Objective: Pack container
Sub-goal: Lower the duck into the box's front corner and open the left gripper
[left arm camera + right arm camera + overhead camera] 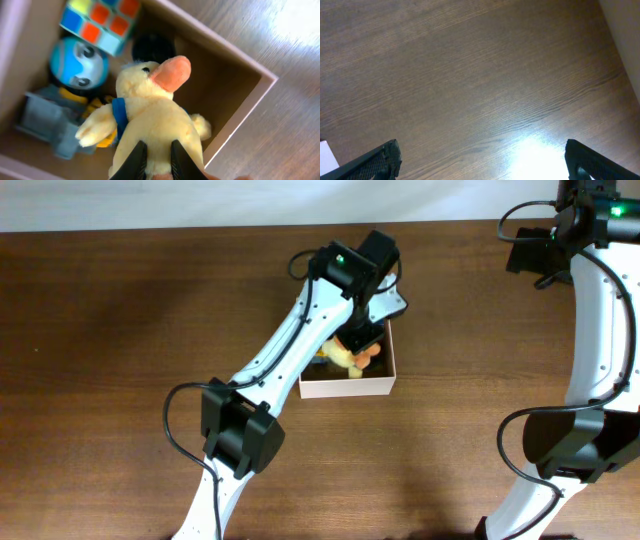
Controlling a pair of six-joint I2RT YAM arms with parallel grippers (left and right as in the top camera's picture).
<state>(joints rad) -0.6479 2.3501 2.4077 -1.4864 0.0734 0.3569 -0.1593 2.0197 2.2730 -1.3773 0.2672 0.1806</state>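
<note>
The container (350,387) is a shallow box, white outside and tan inside, in the middle of the table; its rim also shows in the left wrist view (260,75). My left gripper (156,152) is shut on a yellow plush duck (150,115) with an orange beak and holds it over the box; the duck shows in the overhead view (345,355) too. In the box lie a colour cube (100,20), a blue round toy (77,62), a grey toy (47,122) and a black disc (152,47). My right gripper (482,155) is open and empty over bare table.
The right arm (600,290) stands at the far right edge, well away from the box. The table (120,330) is dark brown wood. A white wall edge shows at the top right of the right wrist view (627,30).
</note>
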